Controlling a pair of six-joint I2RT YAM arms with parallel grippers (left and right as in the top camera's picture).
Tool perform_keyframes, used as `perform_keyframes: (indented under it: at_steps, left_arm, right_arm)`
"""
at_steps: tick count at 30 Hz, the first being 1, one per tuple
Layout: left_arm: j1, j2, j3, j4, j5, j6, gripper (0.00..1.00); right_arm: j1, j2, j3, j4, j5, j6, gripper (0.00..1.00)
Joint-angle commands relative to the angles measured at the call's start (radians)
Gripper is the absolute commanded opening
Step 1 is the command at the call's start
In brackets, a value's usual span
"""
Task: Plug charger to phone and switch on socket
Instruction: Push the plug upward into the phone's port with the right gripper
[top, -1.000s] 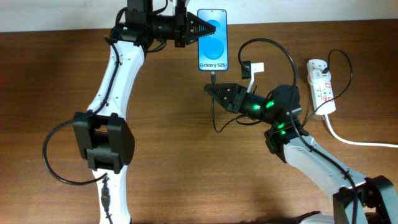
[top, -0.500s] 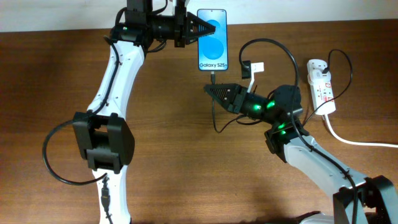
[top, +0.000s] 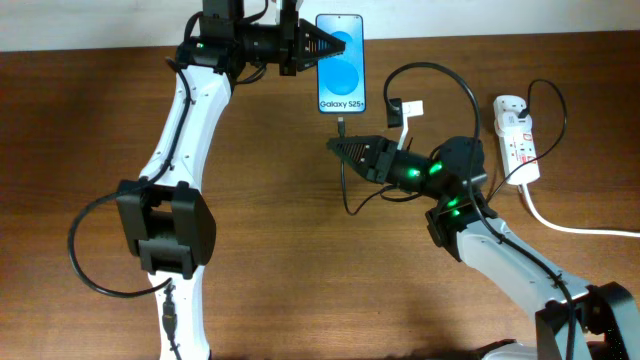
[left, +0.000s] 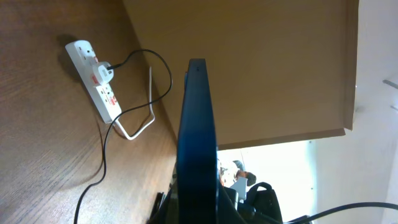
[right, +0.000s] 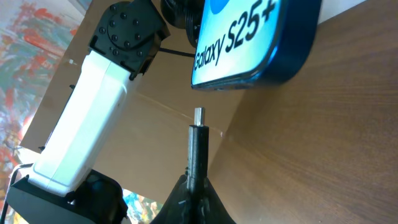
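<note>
The phone (top: 341, 64) is held up above the table's far middle, blue screen up, reading "Galaxy S25+". My left gripper (top: 318, 48) is shut on the phone's left edge; the left wrist view shows the phone (left: 196, 143) edge-on between the fingers. My right gripper (top: 338, 145) is shut on the charger (top: 342, 126), plug tip pointing at the phone's near end with a small gap. In the right wrist view the charger (right: 198, 143) has its metal tip just below the phone (right: 249, 37). The socket (top: 517, 138) lies at the right, and shows in the left wrist view (left: 94, 76).
The charger's thin black cable (top: 440, 75) loops from the plug beneath my right gripper to an adapter in the socket. A thick white cord (top: 575, 226) runs off the right edge. The table's far edge lies just behind the phone.
The phone and right gripper with the plug have each shifted very slightly; the gap between plug tip and phone stays about the same.
</note>
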Motion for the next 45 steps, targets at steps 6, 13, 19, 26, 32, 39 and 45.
perform_keyframes:
  at_steps: [6,13,19,26,32,39,45]
  left_arm:
    - [0.014,-0.006,0.014,0.006,0.034,-0.010,0.00]
    - [0.013,-0.006,0.014,0.005,0.018,-0.010,0.00]
    - [0.011,-0.006,0.014,0.003,0.011,-0.011,0.00]
    - [-0.007,-0.006,0.014,0.002,-0.010,-0.025,0.00]
    - [-0.016,-0.006,0.014,0.002,-0.008,-0.032,0.00]
    - [-0.016,-0.006,0.014,0.003,-0.009,-0.032,0.00]
    - [-0.016,-0.006,0.014,0.003,-0.016,-0.031,0.00]
  right_arm:
    - [-0.042,0.002,0.008,-0.004,-0.037,-0.007,0.04]
    - [-0.028,0.002,0.008,-0.026,-0.034,-0.007,0.04]
    - [-0.028,0.002,0.008,-0.026,-0.025,-0.006,0.04]
    - [-0.028,0.002,0.008,-0.027,-0.025,-0.006,0.04]
    - [-0.028,0.002,0.008,-0.034,-0.024,-0.006,0.04]
    - [-0.028,0.002,0.008,-0.034,-0.022,-0.006,0.04]
    - [-0.028,0.002,0.008,-0.029,-0.026,-0.006,0.04]
